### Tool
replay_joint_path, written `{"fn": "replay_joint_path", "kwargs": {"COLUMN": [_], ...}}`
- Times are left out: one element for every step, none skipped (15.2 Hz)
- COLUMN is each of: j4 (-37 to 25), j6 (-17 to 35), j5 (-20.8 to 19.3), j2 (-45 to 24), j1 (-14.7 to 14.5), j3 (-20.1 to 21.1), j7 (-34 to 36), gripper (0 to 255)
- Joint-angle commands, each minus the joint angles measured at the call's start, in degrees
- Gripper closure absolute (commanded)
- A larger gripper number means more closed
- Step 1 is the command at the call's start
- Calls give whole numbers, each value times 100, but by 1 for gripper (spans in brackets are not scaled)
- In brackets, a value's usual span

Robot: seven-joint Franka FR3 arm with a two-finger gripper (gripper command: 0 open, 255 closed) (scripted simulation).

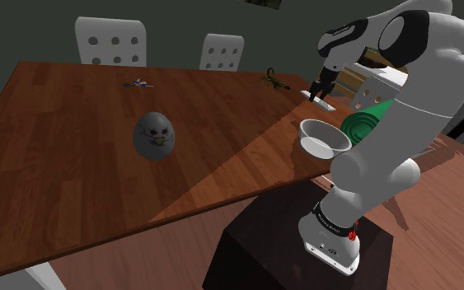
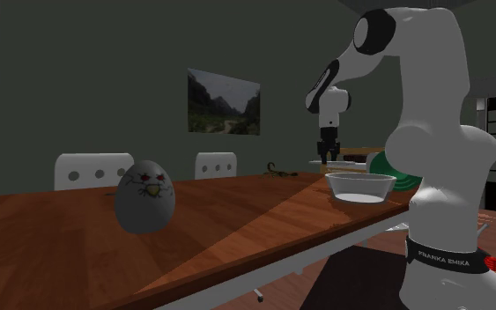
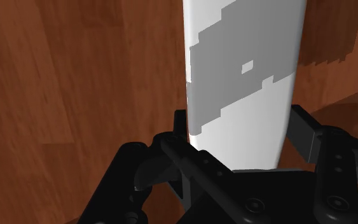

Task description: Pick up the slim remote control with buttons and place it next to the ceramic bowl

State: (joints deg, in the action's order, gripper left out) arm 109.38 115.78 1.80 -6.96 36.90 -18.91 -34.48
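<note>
While the remote (image 3: 241,63) (white-grey) is up above the table, the tool (image 3: 238,124) clasps it

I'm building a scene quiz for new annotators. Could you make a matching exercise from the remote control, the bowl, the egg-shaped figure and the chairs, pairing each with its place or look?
Things
1. remote control
2. bowl
3. egg-shaped figure
4. chairs

Descriptions
A. white, beyond the far edge of the table
B. mid-table, grey with red eyes
C. white and grey, clasped by the end effector
D. white, near the table edge by the stand

Pairs: 1-C, 2-D, 3-B, 4-A
</note>
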Motion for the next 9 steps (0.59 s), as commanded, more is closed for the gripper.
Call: {"fn": "replay_joint_path", "kwargs": {"j4": [115,161,206,250,293,335,375,414,451], "j6": [159,231,302,373,444,515,586,656,726], "j5": [18,29,40,52,64,77,91,105,120], "j2": [-41,-68,-95,-124,-154,-186,-218,-251,-286], "j1": [3,5,7,9,12,14,17,20,23], "j3": [2,3,4,6,8,10,12,15,18], "j7": [-13,-20,-27,-35,-43,-51,-60,-69,-78], "gripper": [255,255,255,255,255,255,255,255,255]}}
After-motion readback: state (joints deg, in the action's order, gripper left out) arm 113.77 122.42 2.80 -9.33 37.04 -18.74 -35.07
